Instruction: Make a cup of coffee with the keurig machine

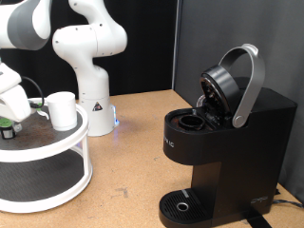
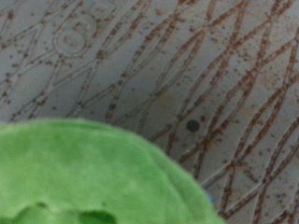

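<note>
The keurig machine (image 1: 223, 147) stands at the exterior view's right with its grey arched lid handle (image 1: 249, 81) raised and the pod chamber open. Its round drip tray (image 1: 180, 204) is bare. The white cup (image 1: 63, 110) stands on the top tier of a white round rack (image 1: 57, 142) at the left. My gripper (image 1: 9, 112) is at the far left edge, low over the rack top, right above a small dark pod with a green top (image 1: 8, 129). In the wrist view the pod's green top (image 2: 84, 173) fills the lower left, blurred and very close. My fingers do not show there.
The rack's speckled brown top surface (image 2: 187, 65) lies behind the pod. The arm's white base (image 1: 92, 95) stands behind the rack. Wooden tabletop (image 1: 133, 161) lies between the rack and the machine. A black curtain is at the back.
</note>
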